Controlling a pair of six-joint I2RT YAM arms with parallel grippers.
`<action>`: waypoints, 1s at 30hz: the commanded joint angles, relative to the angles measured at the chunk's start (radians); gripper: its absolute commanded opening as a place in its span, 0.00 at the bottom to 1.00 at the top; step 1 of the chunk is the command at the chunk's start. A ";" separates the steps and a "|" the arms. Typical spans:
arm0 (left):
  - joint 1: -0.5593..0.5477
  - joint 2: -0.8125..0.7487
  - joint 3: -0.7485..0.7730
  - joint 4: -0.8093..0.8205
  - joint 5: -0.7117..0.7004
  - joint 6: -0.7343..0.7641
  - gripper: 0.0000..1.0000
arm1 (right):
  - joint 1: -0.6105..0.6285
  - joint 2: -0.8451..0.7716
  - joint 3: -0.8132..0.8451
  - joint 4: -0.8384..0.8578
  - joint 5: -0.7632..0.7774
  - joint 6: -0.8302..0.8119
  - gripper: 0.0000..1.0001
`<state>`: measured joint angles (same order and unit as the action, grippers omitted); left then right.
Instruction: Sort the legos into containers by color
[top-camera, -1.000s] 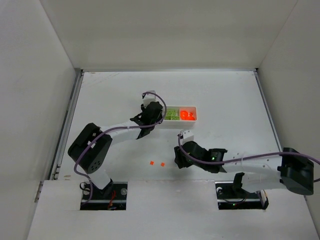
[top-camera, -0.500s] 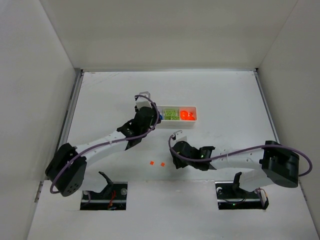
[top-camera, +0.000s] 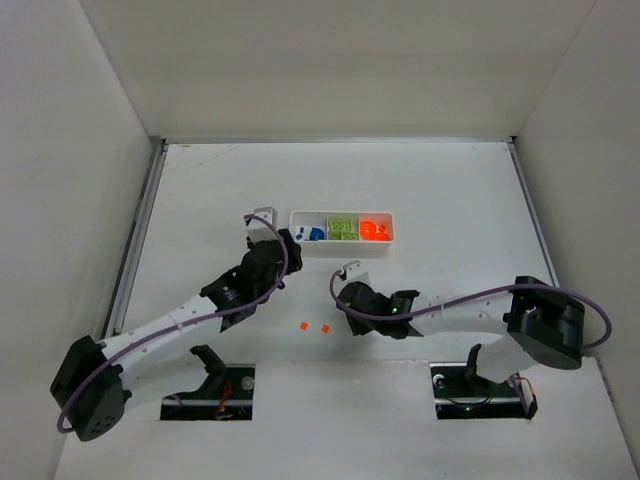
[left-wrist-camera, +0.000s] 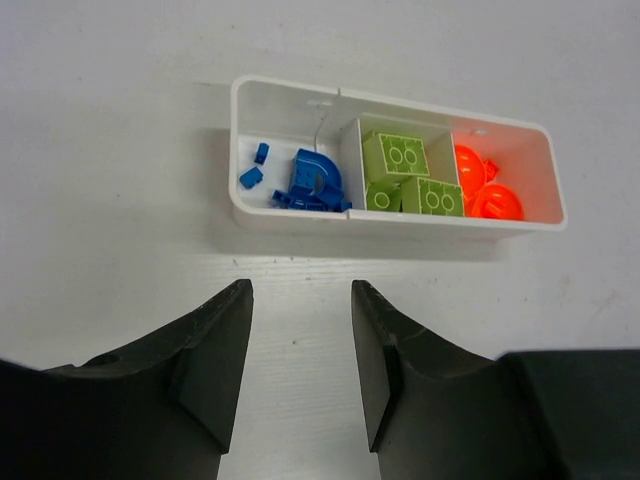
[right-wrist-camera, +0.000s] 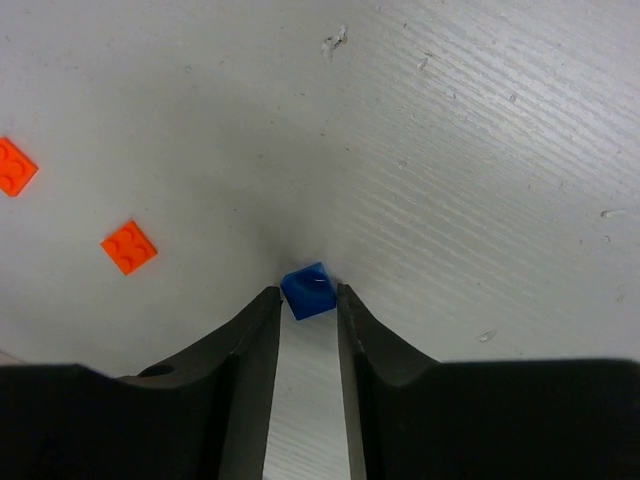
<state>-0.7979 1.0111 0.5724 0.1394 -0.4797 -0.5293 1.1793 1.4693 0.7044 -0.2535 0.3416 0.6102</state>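
White table (top-camera: 450, 190) bears tray (left-wrist-camera: 420, 224) far-centre; nearer, two orange legos (right-wrist-camera: 128, 246), one blue lego (right-wrist-camera: 307, 290).

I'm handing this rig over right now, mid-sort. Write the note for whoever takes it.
Left gripper: open, empty, short of the tray.
Right gripper: closing on a blue piece on the table.
Done: blue legos, green legos and orange legos sit in separate compartments.
Left: bin that blue piece, then the two orange plates loose on the table.
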 joint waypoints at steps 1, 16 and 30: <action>-0.019 -0.066 -0.040 -0.060 -0.016 -0.029 0.42 | 0.010 0.013 0.038 -0.006 0.019 0.010 0.33; -0.100 -0.255 -0.206 -0.213 0.013 -0.162 0.41 | -0.056 -0.061 0.240 -0.017 0.053 -0.119 0.27; -0.355 -0.103 -0.221 -0.267 -0.034 -0.276 0.35 | -0.252 0.267 0.619 0.082 -0.021 -0.248 0.28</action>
<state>-1.1217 0.8787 0.3592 -0.1081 -0.4793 -0.7509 0.9493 1.6817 1.2503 -0.2123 0.3408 0.3985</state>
